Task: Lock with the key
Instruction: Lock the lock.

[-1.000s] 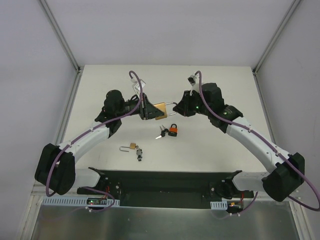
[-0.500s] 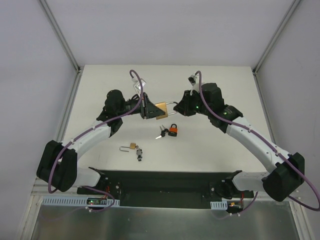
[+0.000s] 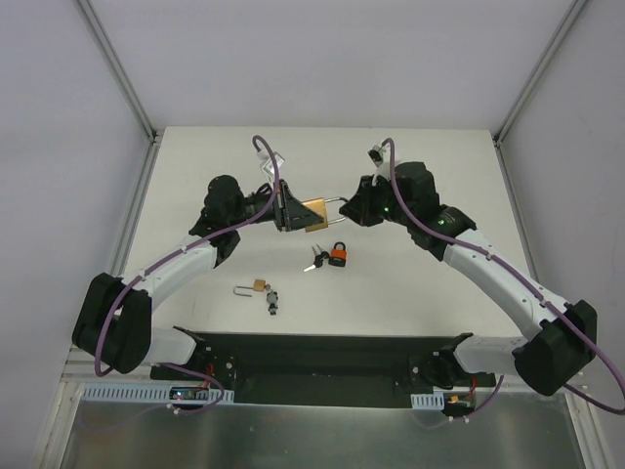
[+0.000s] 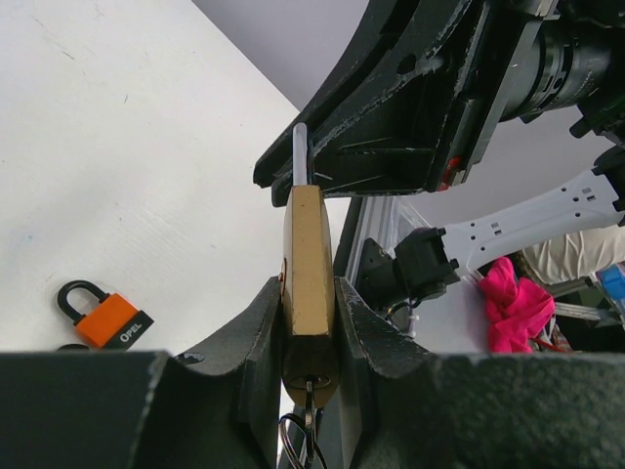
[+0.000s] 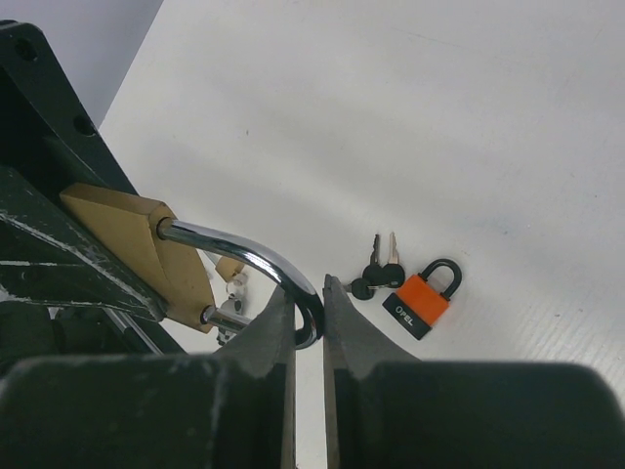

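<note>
A brass padlock (image 3: 314,213) with a chrome shackle is held in the air between both arms above the table's middle. My left gripper (image 3: 290,214) is shut on its brass body (image 4: 309,278); a key sits in the keyhole at the body's near end (image 4: 311,386), with a ring hanging from it. My right gripper (image 3: 350,209) is shut on the curved chrome shackle (image 5: 256,260), whose two legs enter the brass body (image 5: 137,239).
An orange padlock (image 3: 338,255) with black keys (image 3: 315,260) lies on the white table below the held lock; it also shows in the right wrist view (image 5: 424,295). A small brass padlock with keys (image 3: 262,290) lies nearer the front edge.
</note>
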Controlling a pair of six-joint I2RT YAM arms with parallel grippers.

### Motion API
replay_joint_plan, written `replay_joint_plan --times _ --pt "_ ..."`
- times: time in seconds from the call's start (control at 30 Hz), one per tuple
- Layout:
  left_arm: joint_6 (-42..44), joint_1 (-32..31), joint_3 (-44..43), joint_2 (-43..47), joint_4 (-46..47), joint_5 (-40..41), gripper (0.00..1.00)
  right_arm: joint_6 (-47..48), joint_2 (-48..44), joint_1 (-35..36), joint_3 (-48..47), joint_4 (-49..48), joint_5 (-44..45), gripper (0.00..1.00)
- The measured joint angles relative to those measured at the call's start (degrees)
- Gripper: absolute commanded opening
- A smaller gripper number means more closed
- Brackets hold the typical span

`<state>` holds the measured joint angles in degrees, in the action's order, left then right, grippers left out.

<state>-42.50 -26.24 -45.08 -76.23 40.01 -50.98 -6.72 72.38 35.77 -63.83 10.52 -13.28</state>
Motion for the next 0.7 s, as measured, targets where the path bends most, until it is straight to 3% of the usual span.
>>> replay_joint_plan --times 0.43,0.47,0.5,0.57,0.63,0.7 --pt "2.12 -0.02 -0.11 -0.70 -1.95 -2.25 0.00 5.53 1.27 2.71 -2.45 3.39 2.56 0.01" --pt "2.32 -0.04 -0.09 -0.70 -2.19 -2.40 0.00 5.77 1.27 2.91 -2.47 3.54 2.84 0.04" --pt "2.58 -0.04 -0.09 -0.70 -2.45 -2.51 0.00 6.01 1.27 3.10 -2.49 3.63 3.15 0.18" --pt "2.97 -0.07 -0.09 -0.70 -3.06 -2.49 0.00 6.34 1.25 3.43 -2.49 3.87 3.93 0.25" --pt "3.21 -0.37 -0.09 -0.66 -3.41 -2.27 0.00 6.80 1.25 4.11 -2.49 3.96 4.76 0.42" --pt "3.65 -0.87 -0.09 -0.50 -3.65 -1.81 0.00 7.10 1.20 4.90 -2.49 4.04 5.07 0.49"
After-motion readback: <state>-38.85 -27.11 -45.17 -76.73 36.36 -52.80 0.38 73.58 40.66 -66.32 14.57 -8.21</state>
